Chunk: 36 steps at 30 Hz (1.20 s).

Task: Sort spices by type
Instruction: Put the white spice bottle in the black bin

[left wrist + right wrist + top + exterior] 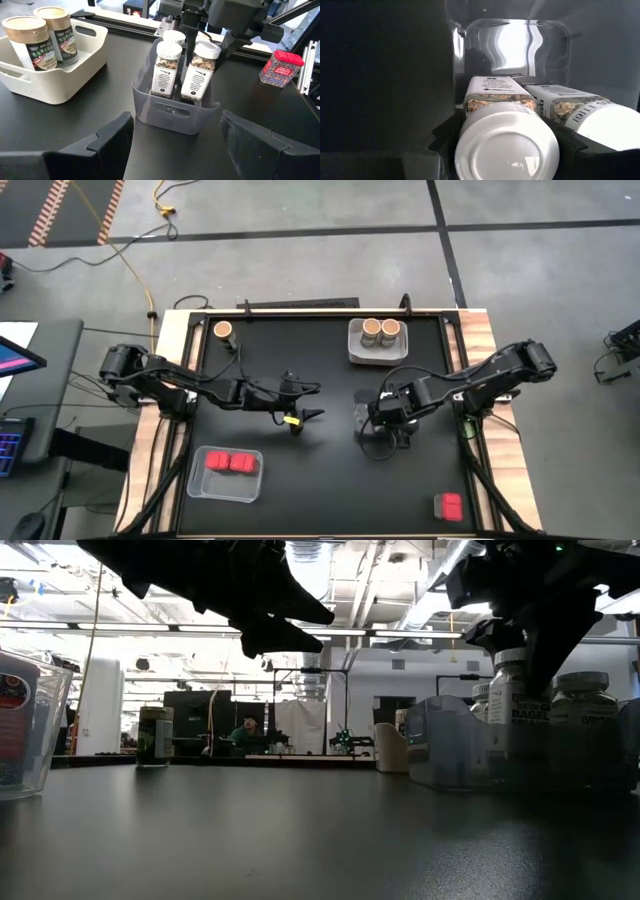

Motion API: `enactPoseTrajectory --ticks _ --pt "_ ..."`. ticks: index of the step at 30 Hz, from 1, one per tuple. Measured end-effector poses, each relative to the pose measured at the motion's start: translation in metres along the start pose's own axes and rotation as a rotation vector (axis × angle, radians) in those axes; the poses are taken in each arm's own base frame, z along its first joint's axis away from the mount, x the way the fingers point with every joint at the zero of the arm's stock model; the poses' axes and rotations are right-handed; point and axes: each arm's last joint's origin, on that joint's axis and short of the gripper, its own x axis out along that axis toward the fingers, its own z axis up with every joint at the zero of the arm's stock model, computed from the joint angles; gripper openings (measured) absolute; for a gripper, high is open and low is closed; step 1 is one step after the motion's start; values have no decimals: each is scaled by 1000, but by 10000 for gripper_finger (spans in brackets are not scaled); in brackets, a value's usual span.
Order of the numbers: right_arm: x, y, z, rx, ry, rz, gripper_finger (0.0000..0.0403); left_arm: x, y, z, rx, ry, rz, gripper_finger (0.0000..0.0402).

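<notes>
the right gripper (200,30) pinches a white-lidded jar (507,145) between its fingers, holding it in the clear bin (172,107) near the middle of the table, where other white-lidded jars (166,67) stand upright, crowded close against it. in the right wrist view the held jar's lid fills the foreground, a second jar (580,112) lies right alongside, and the bin's far wall (515,40) rises just beyond. toward the table's far edge sits a white tray (378,345) with two cork-topped jars (380,330) side by side inside it, well apart from the clear bin. one more cork-topped jar (223,330) stands alone at the far left corner of the black table (320,470). at the near left a clear tray (225,473) holds two red boxes (230,463) touching one another, and a single red box (448,506) sits alone at the near right corner, outside any tray. the left gripper (305,417) hovers over bare table left of centre, its fingers (107,142) spread with nothing between them, facing the clear bin. between it and the bin the table is bare. in the low view the bin's wall (450,745) partly screens the jars, and a person (246,734) sits far off in the room behind.
</notes>
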Motion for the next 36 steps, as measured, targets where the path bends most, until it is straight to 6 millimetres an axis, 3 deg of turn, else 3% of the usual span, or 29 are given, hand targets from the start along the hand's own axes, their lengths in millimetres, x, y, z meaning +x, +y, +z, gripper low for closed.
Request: enactPoseTrajectory --ticks 36 --pt "12 -2 -8 11 33 25 232 0 1 0 -32 -4 16 283"
